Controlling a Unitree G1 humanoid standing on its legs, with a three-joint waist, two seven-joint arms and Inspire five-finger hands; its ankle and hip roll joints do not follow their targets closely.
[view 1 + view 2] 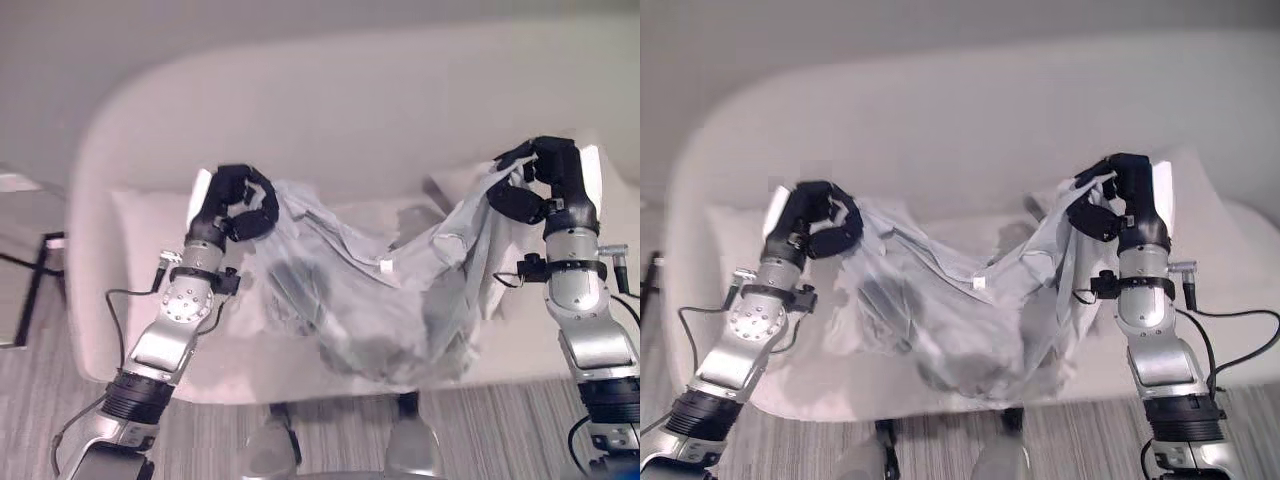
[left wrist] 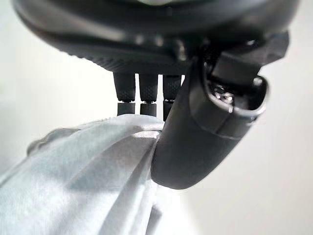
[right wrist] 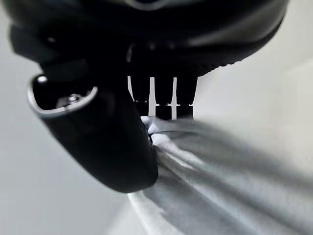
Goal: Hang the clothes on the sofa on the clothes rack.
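The pale sofa spans the head views, its curved backrest along the far edge and its seat cushion beneath the work. A light grey-white garment is held above the seat, stretched between the two hands and sagging in the middle toward the seat's front edge; a small white tag shows on a fold near its centre. Whether the lowest folds touch the cushion cannot be told. The left hand, over the left part of the seat, has its fingers curled around one upper edge of the garment; the left wrist view shows the cloth pinched between the thumb and the fingers. The right hand, higher and over the right part of the seat, is likewise clamped on the opposite upper edge, with the cloth bunched between thumb and fingers in the right wrist view. A dark metal frame stands on the floor beyond the sofa's left end; whether it belongs to the clothes rack cannot be told. As a judgement, the pick-up appears complete, with the garment secured at two points and mostly clear of the seat; carrying it to the rack and hanging it are not yet done.
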